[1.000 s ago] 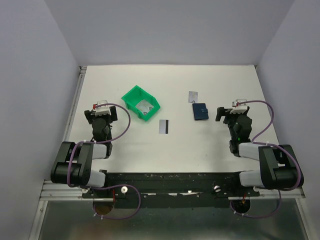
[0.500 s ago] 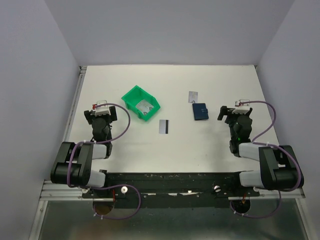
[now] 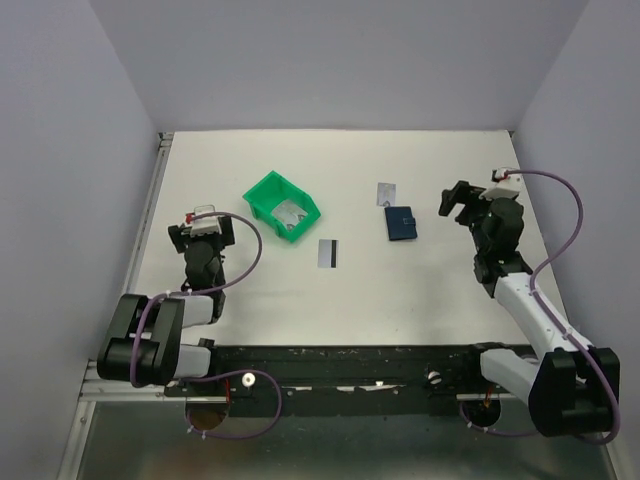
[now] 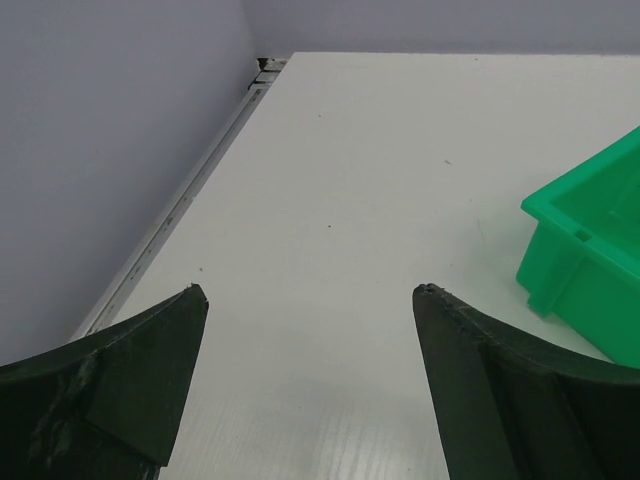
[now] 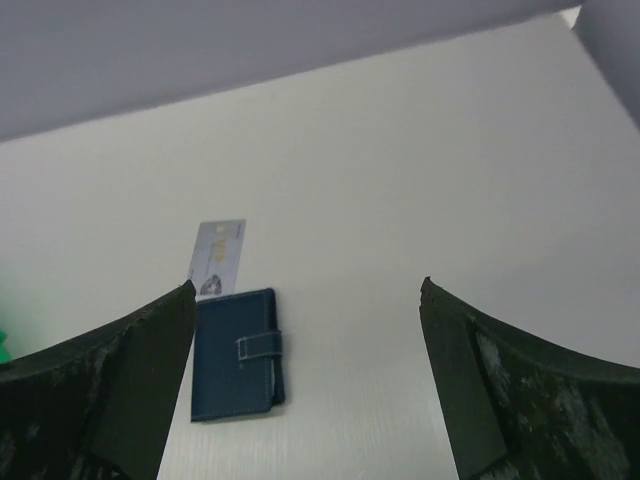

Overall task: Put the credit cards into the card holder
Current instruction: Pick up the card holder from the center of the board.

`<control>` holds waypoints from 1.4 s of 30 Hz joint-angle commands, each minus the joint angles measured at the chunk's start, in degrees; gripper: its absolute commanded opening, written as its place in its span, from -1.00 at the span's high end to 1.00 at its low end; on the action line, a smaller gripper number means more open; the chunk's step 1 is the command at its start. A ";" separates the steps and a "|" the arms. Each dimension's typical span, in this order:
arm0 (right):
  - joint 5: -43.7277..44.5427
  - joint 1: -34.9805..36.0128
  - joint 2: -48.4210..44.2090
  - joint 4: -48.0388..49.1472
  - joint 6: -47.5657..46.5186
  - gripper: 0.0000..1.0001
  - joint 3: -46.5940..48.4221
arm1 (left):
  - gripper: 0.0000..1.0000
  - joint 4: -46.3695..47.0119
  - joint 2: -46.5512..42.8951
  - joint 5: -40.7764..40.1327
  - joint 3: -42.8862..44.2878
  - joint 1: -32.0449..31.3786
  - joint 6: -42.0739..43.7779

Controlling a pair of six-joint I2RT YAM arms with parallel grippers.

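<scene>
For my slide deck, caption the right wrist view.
Open right gripper above the white table, facing the closed navy card holder and a pale printed card beside it.

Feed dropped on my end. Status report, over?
Left tool open, empty. Right tool open, empty, to the right of card holder. Holder shut; printed card at its far edge, striped card apart. Nothing in the way.

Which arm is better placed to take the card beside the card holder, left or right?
Right. The right claw, open, hovers close to the card holder and the bluish card beside it; the left claw sits far off, past the green bin.
</scene>
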 commanded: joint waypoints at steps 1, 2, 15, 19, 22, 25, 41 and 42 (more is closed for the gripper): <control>-10.68 0.12 3.24 -14.63 6.69 -1.00 2.75 | -0.98 -14.00 -10.00 -5.93 5.01 -2.26 0.03; -11.82 0.12 3.95 -16.03 8.09 -1.00 3.54 | -0.98 -19.55 -11.68 -5.58 6.95 -2.26 -1.01; -19.92 0.12 22.22 -34.14 18.04 -0.97 19.88 | -0.98 -54.42 -19.16 -3.28 19.90 0.11 -23.33; -18.78 0.12 27.14 -38.36 17.77 -0.89 23.40 | -0.98 -49.06 -25.14 -3.65 14.81 0.20 -26.95; -18.86 0.12 29.61 -39.51 18.30 -0.87 24.90 | -0.98 -49.91 -26.73 0.21 15.66 0.11 -26.25; -21.06 0.12 32.25 -39.34 19.44 -0.79 26.13 | -0.98 -57.20 -23.67 3.03 20.66 0.11 -27.39; -22.91 0.12 41.48 -39.16 23.58 -0.56 30.09 | -0.98 -72.25 -16.53 13.67 31.67 0.11 -31.70; -23.00 0.12 42.01 -39.07 23.92 -0.54 30.09 | -0.98 -72.34 -17.06 13.24 31.67 0.03 -31.35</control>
